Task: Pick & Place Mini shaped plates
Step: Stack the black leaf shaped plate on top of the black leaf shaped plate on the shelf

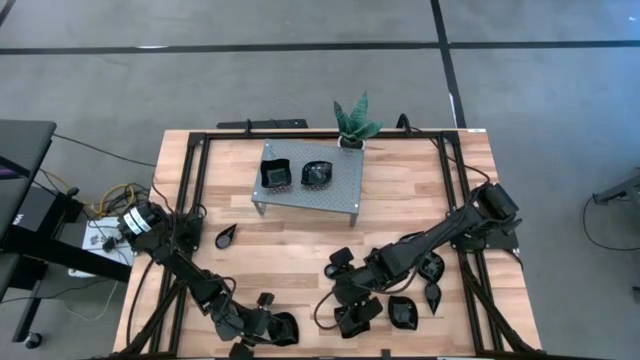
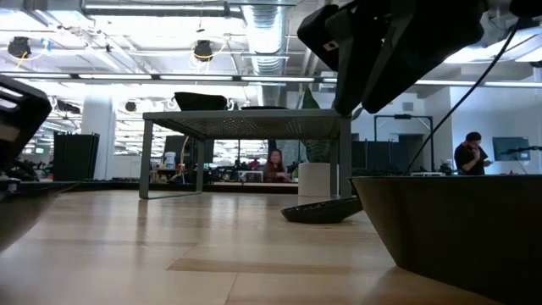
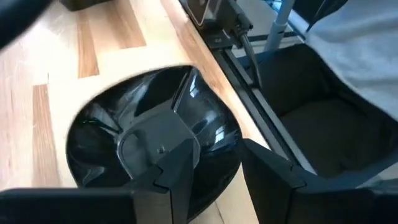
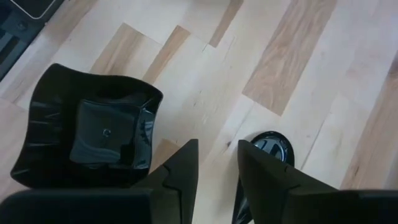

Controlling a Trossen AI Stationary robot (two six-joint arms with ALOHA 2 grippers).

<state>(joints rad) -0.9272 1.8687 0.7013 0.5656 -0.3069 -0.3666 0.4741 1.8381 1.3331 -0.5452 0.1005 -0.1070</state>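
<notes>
On the table's near edge, left side: my left gripper [image 3: 211, 174] is low over a roundish black plate [image 3: 152, 140] that lies right by the frame rail.
Left pincer state: spread, one finger down inside the bowl, the other outside the rim on the rail side, so the rim sits between them; not yet pressed on it.
Why so: I judge this straddle is the only way to lift a shallow glossy dish, by pinching its wall.
Right pincer place: my right gripper [image 4: 217, 171] hangs over bare wood among the plates at the near right of the table.
Right pincer state: fingers parted by a narrow gap, nothing between them.
Beside it: a square plate [image 4: 87, 130] to one side, a small teardrop dish [image 4: 270, 146] touching or just behind the other finger; I cannot tell which.
Goal, as I judge it: the raised mesh stand [image 1: 345, 190] at the table's far middle, since plates sit on it.
Count on the stand: two, one square [image 1: 275, 175], one roundish [image 1: 317, 175].
Count on the wood: one teardrop plate [image 1: 226, 236] alone at left; one under my left pincer; roughly five or six around my right arm, partly hidden, so no firm number.
Plant: one green potted plant [image 1: 352, 122], behind the stand, not my business.
People: two, far off in the room.
</notes>
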